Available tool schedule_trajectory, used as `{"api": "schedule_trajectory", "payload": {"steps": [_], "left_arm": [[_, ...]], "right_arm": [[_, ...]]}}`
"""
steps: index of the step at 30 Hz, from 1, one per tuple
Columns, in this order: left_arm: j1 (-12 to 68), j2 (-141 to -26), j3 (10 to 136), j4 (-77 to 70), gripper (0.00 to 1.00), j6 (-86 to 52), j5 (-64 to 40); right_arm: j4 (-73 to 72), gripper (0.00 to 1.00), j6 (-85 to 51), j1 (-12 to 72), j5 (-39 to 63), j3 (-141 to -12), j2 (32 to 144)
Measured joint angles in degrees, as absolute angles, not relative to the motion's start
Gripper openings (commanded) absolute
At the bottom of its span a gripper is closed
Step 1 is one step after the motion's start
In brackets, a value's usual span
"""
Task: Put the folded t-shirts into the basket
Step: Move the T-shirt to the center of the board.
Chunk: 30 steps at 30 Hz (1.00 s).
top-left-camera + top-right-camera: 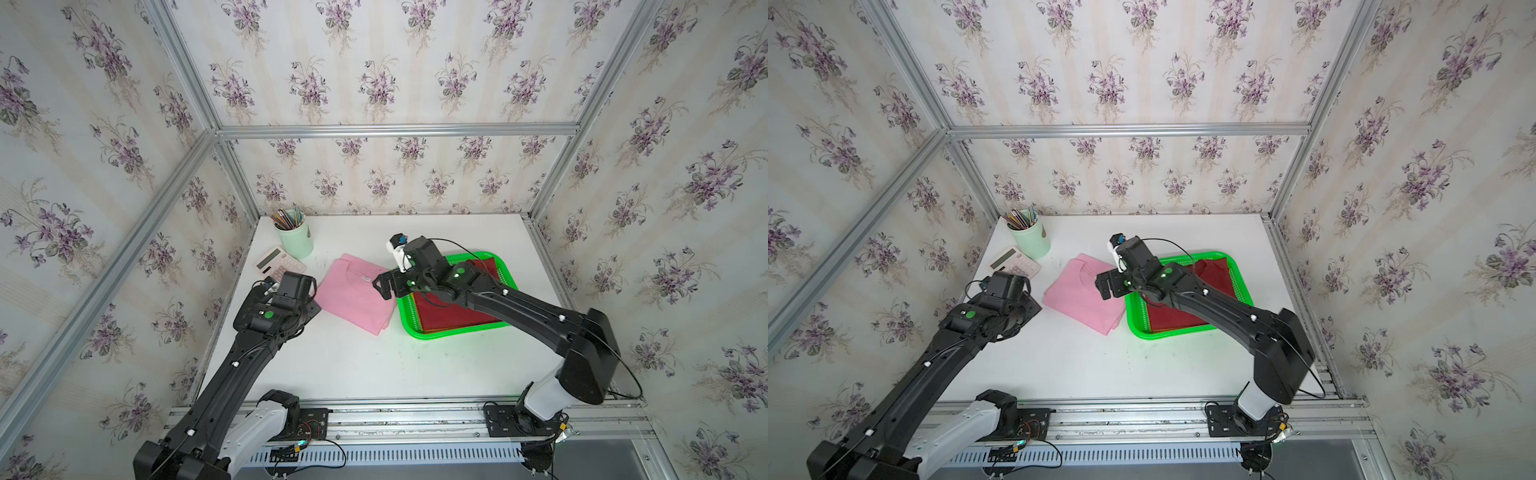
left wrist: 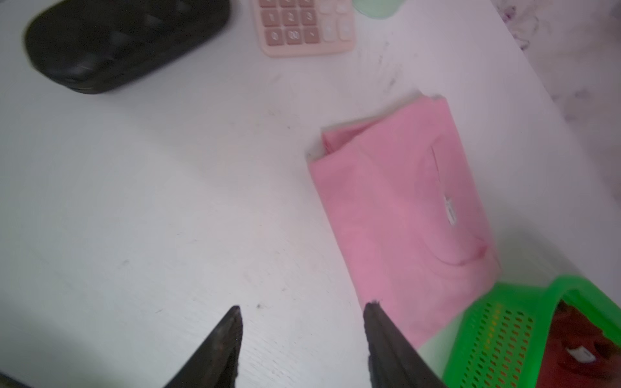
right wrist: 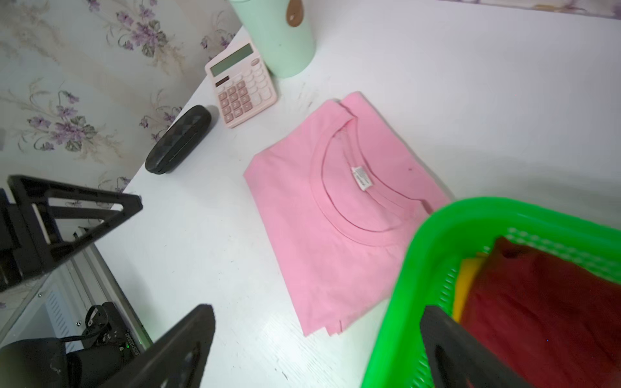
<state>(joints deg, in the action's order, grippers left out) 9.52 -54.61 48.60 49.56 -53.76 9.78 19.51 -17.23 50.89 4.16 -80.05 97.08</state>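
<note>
Lying flat on the white table (image 1: 374, 374), the light pink folded cloth t-shirt (image 1: 357, 297) rests outside the bright green perforated plastic basket (image 1: 453, 333), its edge touching the basket's near wall; the right wrist view shows its white neck label (image 3: 362, 178) facing up. The dark red folded cloth t-shirt (image 1: 453, 311) fills the basket; only the right wrist view plainly shows the mustard yellow cloth t-shirt (image 3: 465, 282) beneath it.

The right gripper (image 3: 317, 310) hovers above the pink shirt's edge and the basket rim, jaws spread wide, holding nothing; the left gripper (image 2: 302, 307) hangs over bare table beside the pink shirt, jaws apart and empty.

Farther off stand a pale pink plastic calculator (image 3: 242, 87) and a mint green cup (image 1: 295, 239), whose coloured pencils (image 1: 286, 218) appear only in both top views; a black oval case (image 3: 178, 139) shows plainly only in the wrist views.
</note>
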Motion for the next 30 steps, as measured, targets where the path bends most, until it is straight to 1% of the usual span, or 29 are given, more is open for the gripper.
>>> {"api": "schedule_trajectory", "payload": {"steps": [2, 4, 5, 7, 9, 13, 17, 20, 23, 26, 30], "left_arm": [[2.3, -55.0, 48.1, 50.5, 0.6, -53.4, 7.4], [-2.3, -56.8, 48.2, 51.2, 0.6, -53.5, 5.2], [-3.7, -57.9, 48.3, 51.5, 0.6, -53.7, 4.1], [-5.3, -60.1, 49.0, 52.4, 0.6, -53.7, 2.8], [-6.6, -61.6, 49.6, 52.6, 0.6, -54.1, 2.1], [-8.7, -61.7, 48.6, 52.5, 0.6, -54.2, 1.8], [-10.9, -61.1, 46.3, 52.6, 0.6, -54.4, 1.5], [-12.4, -61.1, 45.6, 52.6, 0.6, -54.5, 1.1], [-13.2, -61.7, 45.7, 52.8, 0.61, -54.6, 0.9], [-13.7, -62.8, 46.9, 54.6, 0.61, -55.5, 1.1], [-14.2, -62.6, 48.1, 56.6, 0.62, -56.3, 1.1]], "right_arm": [[18.5, 0.93, -16.5, 52.2, 5.6, -83.2, 101.9], [17.4, 0.81, -16.1, 53.0, 6.1, -86.8, 107.2], [17.0, 0.74, -15.8, 53.3, 6.9, -88.8, 110.0], [16.4, 0.66, -14.9, 54.0, 8.4, -92.7, 115.5], [16.3, 0.55, -13.7, 54.3, 9.3, -96.3, 120.5], [17.7, 0.45, -11.5, 54.9, 10.1, -103.2, 129.1], [20.2, 0.41, -8.4, 55.9, 10.1, -108.4, 135.5], [22.8, 0.39, -3.9, 56.8, 9.9, -110.3, 138.3], [23.8, 0.38, 0.5, 57.5, 11.0, -109.9, 138.3], [23.6, 0.38, 4.7, 58.9, 12.8, -107.0, 136.7], [24.0, 0.38, 9.9, 63.8, 13.2, -101.9, 133.3]]}}
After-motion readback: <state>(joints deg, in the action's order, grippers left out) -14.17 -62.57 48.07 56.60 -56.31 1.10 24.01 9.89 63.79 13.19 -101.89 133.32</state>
